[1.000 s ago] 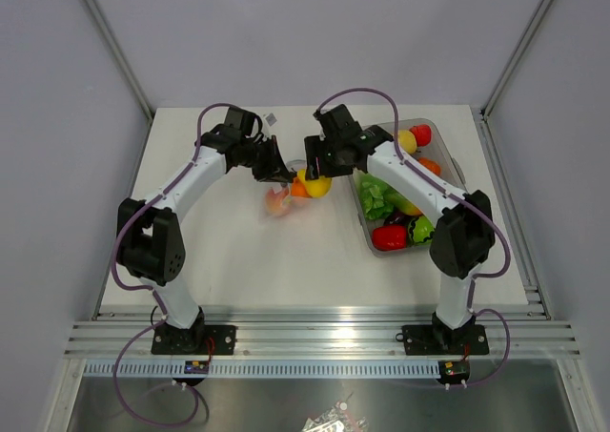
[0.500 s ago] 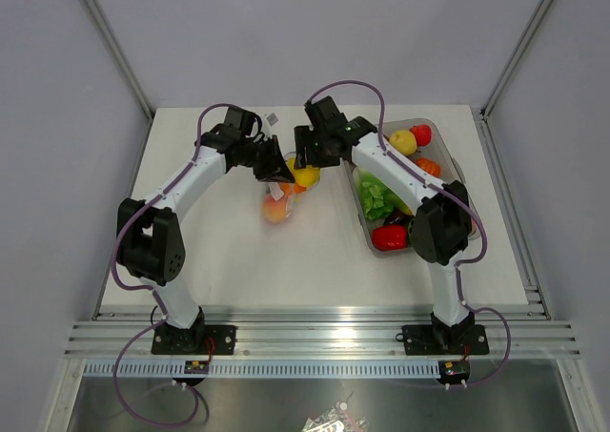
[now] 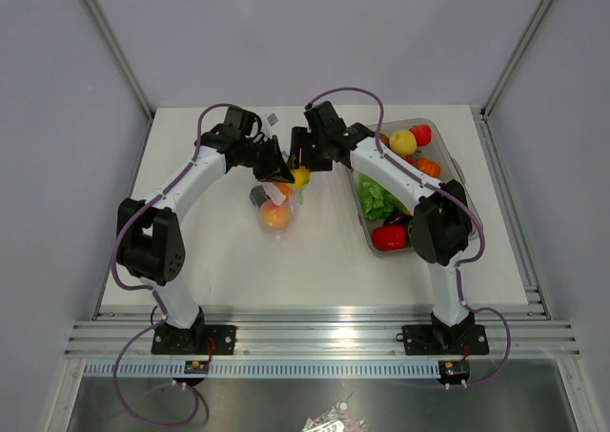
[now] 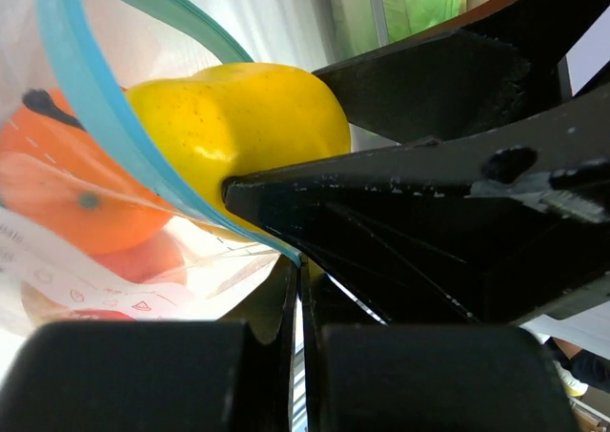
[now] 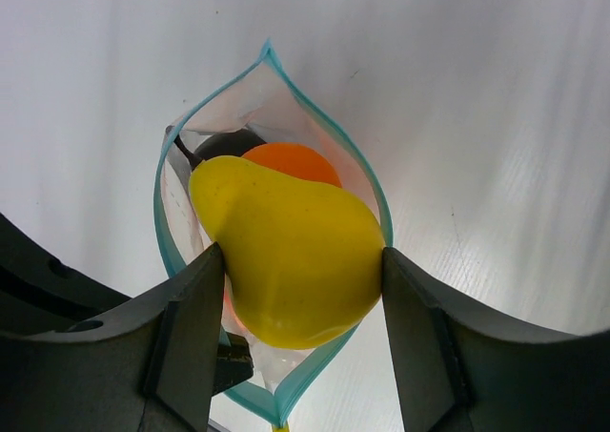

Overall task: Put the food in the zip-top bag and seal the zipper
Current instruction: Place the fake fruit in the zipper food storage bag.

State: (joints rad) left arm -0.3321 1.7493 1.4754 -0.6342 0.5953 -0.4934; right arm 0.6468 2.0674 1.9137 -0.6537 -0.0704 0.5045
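Over the tabletop (image 3: 191, 251): mid-load, we're on the fruit-into-bag step, sealing not started
Right claw (image 5: 297, 265): clamped on a yellow pear (image 5: 291, 251), parked right in the mouth of the zip-top bag (image 5: 195, 203)
Left claw (image 3: 277, 173): pinched shut on the bag's blue zipper (image 4: 105, 127) edge, holding the mouth open
Already inside: an orange (image 5: 291, 160), plus something reddish underneath
Next move: push the pear a bit deeper, let go, back out without snagging the rim
Tray (image 3: 448, 160): more toy food to the right
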